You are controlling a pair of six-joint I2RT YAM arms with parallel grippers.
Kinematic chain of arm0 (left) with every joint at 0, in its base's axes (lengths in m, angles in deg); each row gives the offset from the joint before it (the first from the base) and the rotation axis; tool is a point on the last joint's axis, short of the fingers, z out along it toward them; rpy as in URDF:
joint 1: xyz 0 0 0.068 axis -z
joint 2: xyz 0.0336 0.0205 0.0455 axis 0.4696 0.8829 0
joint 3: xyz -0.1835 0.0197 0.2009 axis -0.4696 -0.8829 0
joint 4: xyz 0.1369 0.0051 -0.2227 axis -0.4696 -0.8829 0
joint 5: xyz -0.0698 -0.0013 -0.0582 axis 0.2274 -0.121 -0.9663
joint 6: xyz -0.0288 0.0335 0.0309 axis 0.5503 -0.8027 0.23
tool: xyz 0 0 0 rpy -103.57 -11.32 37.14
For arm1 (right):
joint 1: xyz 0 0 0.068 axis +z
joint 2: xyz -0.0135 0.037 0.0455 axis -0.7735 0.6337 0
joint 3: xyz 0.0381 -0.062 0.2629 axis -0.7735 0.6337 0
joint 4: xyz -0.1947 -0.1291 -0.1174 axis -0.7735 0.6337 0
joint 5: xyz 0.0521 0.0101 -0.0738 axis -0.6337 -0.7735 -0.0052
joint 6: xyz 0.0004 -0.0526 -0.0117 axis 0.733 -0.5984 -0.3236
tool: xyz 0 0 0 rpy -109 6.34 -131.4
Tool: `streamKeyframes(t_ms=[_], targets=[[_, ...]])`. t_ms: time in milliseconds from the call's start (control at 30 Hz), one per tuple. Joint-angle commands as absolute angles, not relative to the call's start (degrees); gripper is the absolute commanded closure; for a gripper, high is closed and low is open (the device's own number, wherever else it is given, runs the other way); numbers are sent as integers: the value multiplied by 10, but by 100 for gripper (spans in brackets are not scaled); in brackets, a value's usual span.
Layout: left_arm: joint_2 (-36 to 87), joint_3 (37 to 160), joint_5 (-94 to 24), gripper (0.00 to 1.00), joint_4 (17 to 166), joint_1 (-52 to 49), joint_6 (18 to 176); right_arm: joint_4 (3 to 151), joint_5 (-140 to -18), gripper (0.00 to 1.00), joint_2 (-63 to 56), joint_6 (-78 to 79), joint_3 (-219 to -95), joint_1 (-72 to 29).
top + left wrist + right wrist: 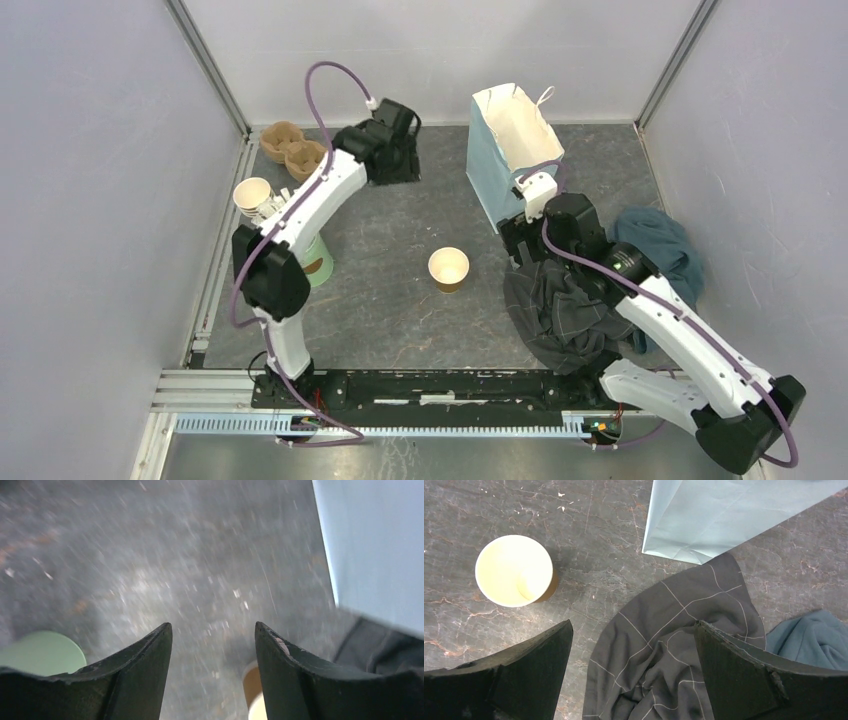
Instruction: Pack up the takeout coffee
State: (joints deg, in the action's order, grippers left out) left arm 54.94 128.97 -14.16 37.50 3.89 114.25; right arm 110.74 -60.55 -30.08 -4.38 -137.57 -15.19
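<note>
The left gripper [212,627] has its jaws apart with nothing between them, only bare table [150,555] below. Its view is smeared, so the brown-and-cream edge by its right finger is probably the cup, not certainly. The right gripper [631,625] stands wide and empty too, hanging over a dark cloth [674,655], with the cup [514,570] off to its left, apart from both fingers. That cup stands upright mid-table with no lid on, between the two arms and on the near side of the bag [515,150], apart from it. It seems empty: pale inside, no liquid showing. I judge it light and thin-walled, easy to dent or tip, and the smooth paper could slip in a loose hold. The best hold looks to be across the wall just under the rolled rim, where it is stiffest, squeezed gently; lower down the wall would buckle sooner. Further out lie a green cup [42,652] and a blue cloth [809,635].
</note>
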Motion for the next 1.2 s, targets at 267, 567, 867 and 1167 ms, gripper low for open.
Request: streamKeyframes(t_ms=[267, 567, 867, 1167], targets=[[786, 1585, -49, 32, 320, -136, 1147, 1111, -624, 2, -222, -108, -1460, -175], [864, 1641, -68, 31, 352, -179, 1132, 1118, -619, 2, -179, -123, -1480, -187], [908, 1678, -81, 35, 380, -185, 1125, 1118, -607, 2, -164, -132, -1484, -187], [925, 1683, -80, 48, 398, -191, 1122, 1119, -600, 2, -160, -135, -1486, -187]])
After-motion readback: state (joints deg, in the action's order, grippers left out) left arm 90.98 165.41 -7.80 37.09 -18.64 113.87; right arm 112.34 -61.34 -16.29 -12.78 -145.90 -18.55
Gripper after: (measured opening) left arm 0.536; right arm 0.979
